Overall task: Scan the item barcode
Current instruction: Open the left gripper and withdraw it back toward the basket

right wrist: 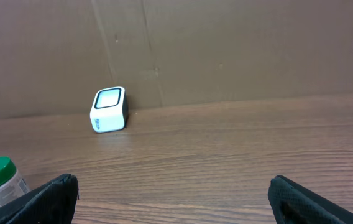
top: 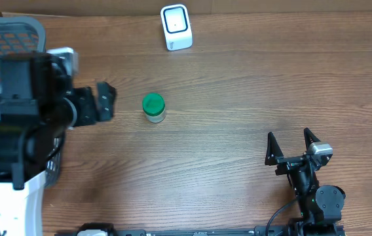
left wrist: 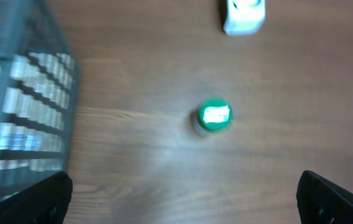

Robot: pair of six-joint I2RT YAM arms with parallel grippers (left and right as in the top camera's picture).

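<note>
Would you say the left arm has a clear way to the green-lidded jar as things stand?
Probably yes: the left gripper is open and high above the table to the jar's left, with only bare table between them and nothing standing in the way.

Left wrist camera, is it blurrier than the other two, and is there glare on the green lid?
Left wrist view: soft all over, with a white glare patch on the green lid; overhead view: sharp, no glare on the lid; right wrist view: the scanner crisp, evenly lit.
</note>
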